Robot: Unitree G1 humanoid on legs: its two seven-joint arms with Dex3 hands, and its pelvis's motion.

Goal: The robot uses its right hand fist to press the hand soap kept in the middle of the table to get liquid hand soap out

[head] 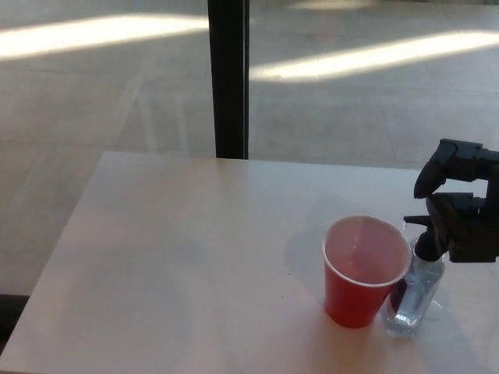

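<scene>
A clear hand soap bottle with a black pump head stands on the white table, at its right side. A red cup stands touching the bottle's left side, under the pump's spout. My right hand comes in from the right edge and sits at the pump head, its black fingers curled, with nothing held in them. The back of the pump is hidden behind the hand. My left hand does not show.
A black pillar rises behind the table's far edge, with grey floor and bright light stripes beyond. The table's near edge runs along the bottom left of the picture.
</scene>
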